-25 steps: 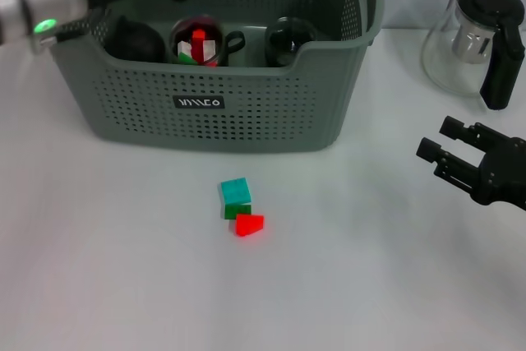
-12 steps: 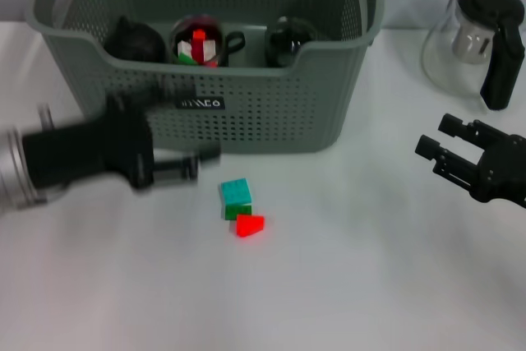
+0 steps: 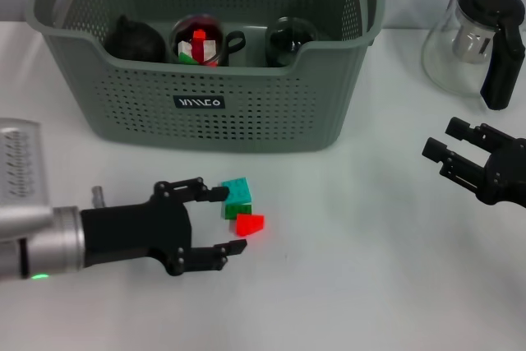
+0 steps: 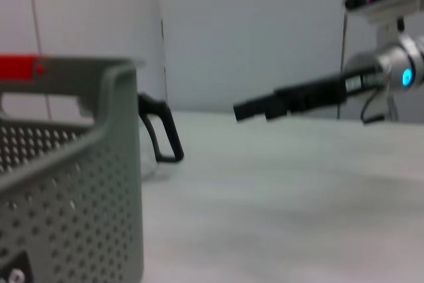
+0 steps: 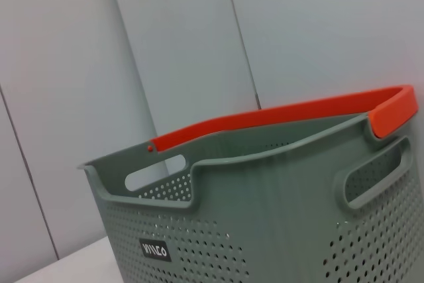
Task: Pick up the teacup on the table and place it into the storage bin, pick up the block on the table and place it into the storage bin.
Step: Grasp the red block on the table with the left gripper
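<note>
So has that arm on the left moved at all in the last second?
Yes. The left gripper was up over the storage bin's left rim; now it has swung down in front of the bin, open, beside the blocks on the table.

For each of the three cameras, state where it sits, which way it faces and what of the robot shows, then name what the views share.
Head view: high on the robot, looking forward and down at the table, storage bin, blocks, glass teapot; shows left hand and right hand, both open.
Left wrist view: low near the table, looking past the bin's wall toward the right arm.
Right wrist view: low, looking up at the bin's front; no robot parts.
All three share the bin.
</note>
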`<act>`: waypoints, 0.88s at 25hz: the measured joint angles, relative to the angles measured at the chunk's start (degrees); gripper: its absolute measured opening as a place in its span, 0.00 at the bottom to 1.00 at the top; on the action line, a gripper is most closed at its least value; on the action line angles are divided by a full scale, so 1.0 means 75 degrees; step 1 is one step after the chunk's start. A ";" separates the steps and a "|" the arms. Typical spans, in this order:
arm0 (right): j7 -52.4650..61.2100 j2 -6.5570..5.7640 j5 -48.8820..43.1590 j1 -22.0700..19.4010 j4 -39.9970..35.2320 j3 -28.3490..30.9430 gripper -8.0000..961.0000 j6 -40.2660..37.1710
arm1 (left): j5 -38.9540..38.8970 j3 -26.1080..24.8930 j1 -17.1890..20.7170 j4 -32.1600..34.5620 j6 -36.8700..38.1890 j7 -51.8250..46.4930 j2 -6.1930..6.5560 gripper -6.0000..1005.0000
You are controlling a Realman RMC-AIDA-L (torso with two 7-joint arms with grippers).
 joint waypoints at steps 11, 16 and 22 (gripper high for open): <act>0.0004 0.0001 -0.0040 -0.0024 0.0016 0.0081 0.67 0.0013 | 0.0031 0.1028 -0.0299 -0.0556 -0.1338 0.0253 -0.0126 0.76; 0.0004 -0.0004 -0.0045 -0.0032 0.0016 0.0080 0.67 0.0013 | 0.0042 0.1042 -0.0352 -0.0600 -0.1628 -0.0018 -0.0106 0.73; 0.0004 -0.0011 -0.0046 -0.0036 0.0016 0.0081 0.67 0.0014 | 0.0159 0.1142 -0.0379 -0.0611 -0.2045 -0.0181 -0.0111 0.70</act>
